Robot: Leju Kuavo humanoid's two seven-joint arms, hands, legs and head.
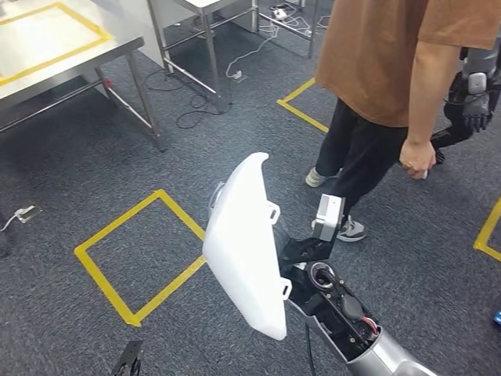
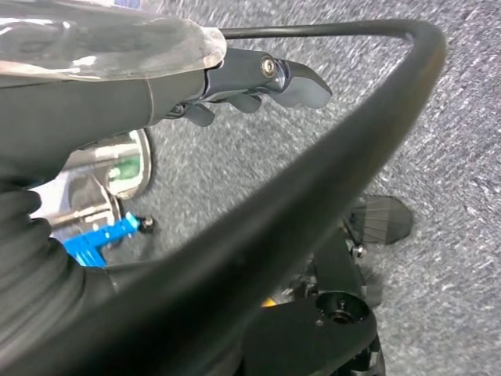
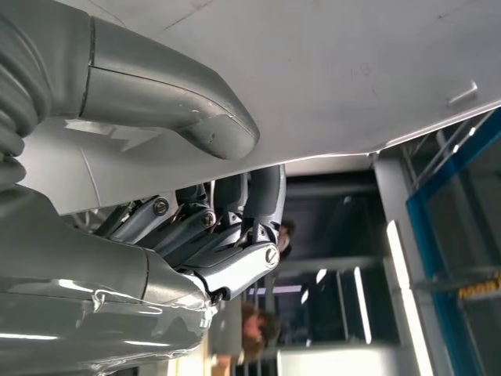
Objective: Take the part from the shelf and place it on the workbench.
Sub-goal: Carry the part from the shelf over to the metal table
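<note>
The part (image 1: pixel 245 243) is a large white curved shell, carried above the carpet in the middle of the head view. My right arm rises from the lower right and my right hand (image 3: pixel 148 235) grips the part's edge. In the right wrist view the thumb (image 3: pixel 177 106) lies on the part's pale face (image 3: pixel 331 70) and the fingers (image 3: pixel 236 266) curl under it. My left hand (image 2: pixel 177 86) hangs over the grey carpet holding nothing, its dark fingers (image 2: pixel 295 82) stretched out. The steel workbench (image 1: pixel 59 47), marked with yellow tape, stands at the far left.
A person in a brown shirt (image 1: pixel 383 63) stands at the upper right, close ahead, one hand (image 1: pixel 416 159) hanging down. Yellow tape squares (image 1: pixel 142 258) mark the carpet. Table legs and loose cables (image 1: pixel 200 94) lie further back. A black cable (image 2: pixel 331 180) loops past my left hand.
</note>
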